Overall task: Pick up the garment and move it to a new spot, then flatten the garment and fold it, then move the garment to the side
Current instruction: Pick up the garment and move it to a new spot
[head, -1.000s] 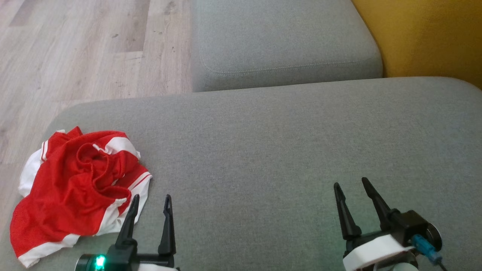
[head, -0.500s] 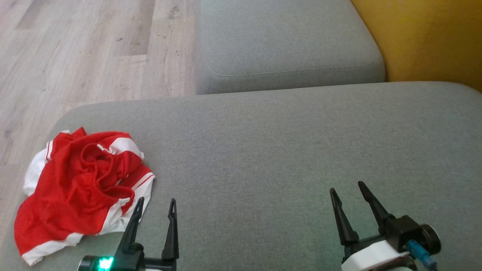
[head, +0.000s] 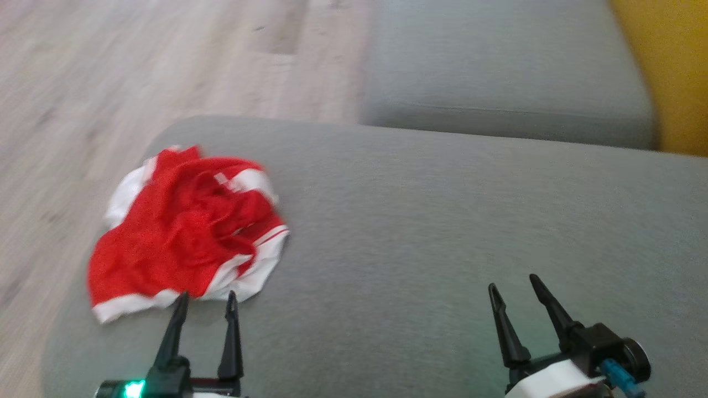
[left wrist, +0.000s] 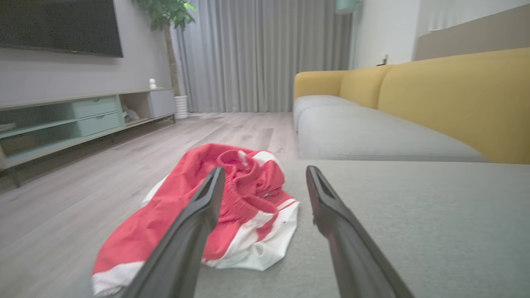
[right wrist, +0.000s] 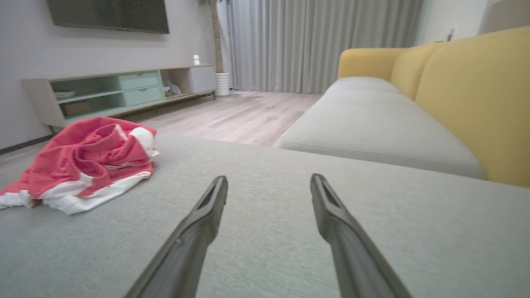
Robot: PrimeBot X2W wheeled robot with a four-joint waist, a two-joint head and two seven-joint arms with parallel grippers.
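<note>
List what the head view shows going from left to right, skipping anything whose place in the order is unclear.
From the left: pale wooden floor → crumpled red and white garment → right hand, its two dark fingers apart → yellow sofa backrest.

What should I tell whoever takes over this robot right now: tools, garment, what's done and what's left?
Left tool: open, empty, tips by the near edge of the garment.
Right tool: open, empty, over bare cushion.
The garment, red and white, lies crumpled at the left end of the grey cushion.
Done: nothing; it is not yet picked up.
Left: pick up, move, flatten, fold, set aside.
</note>
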